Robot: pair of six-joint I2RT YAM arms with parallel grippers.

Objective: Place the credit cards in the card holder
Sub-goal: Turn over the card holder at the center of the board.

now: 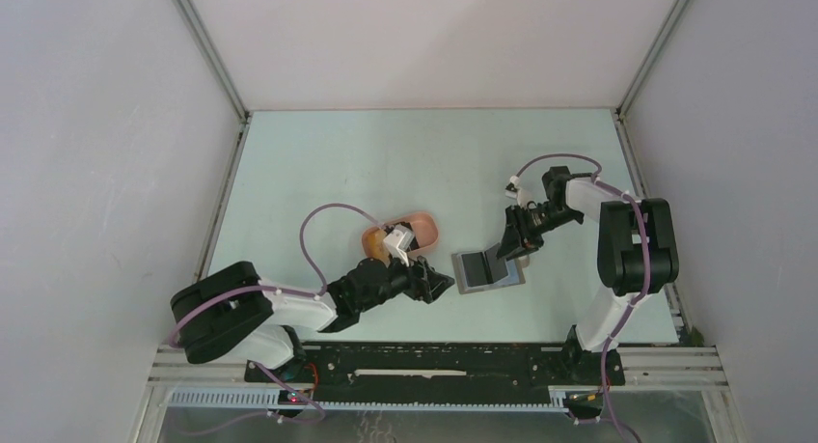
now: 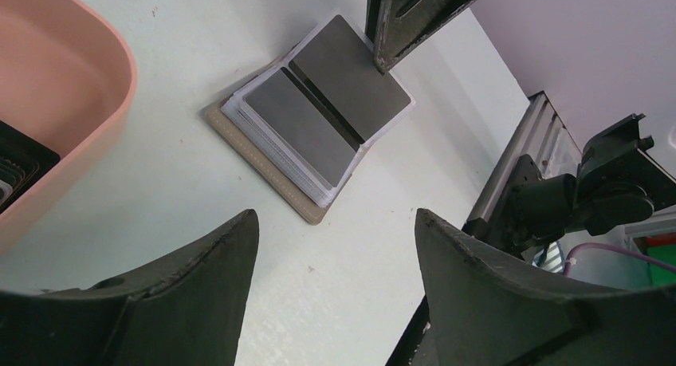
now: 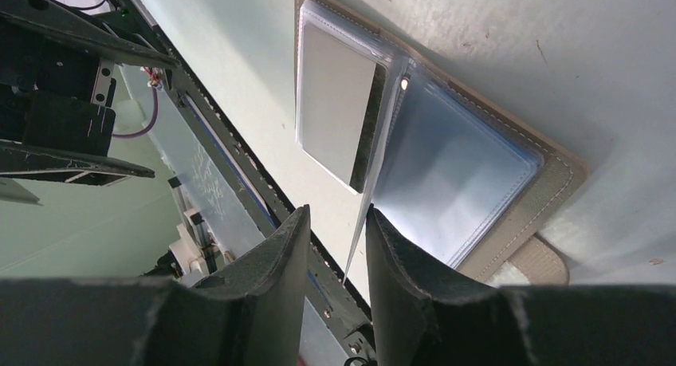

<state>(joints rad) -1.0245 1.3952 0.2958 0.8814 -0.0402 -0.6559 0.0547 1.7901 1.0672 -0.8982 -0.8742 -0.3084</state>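
The pale green table (image 1: 318, 163) carries everything. The card holder (image 1: 487, 269) lies open on it between the two arms.

The left gripper (image 2: 335, 222) hovers just left of the card holder. Its jaws are spread wide with nothing between them, and only their tips show in the wrist view.

The right gripper (image 3: 339, 214) stands over the card holder's right half. Its jaws are drawn close together, with one thin clear sleeve leaf rising between them. The gap looks wider than the leaf, so I cannot tell whether the fingers actually pinch it.

The peach-orange tray (image 2: 119, 71) sits left of the card holder. The left arm partly covers it from above, and the wrist view cuts it off at the frame edge.

In the right wrist view, one card (image 3: 335, 95) with a dark stripe along one edge sits inside a sleeve of the card holder. The small tab (image 3: 542, 258) is partly hidden behind the right gripper.

A stack of dark cards (image 2: 20, 171) lies in the tray, mostly cropped, and their number is unclear.
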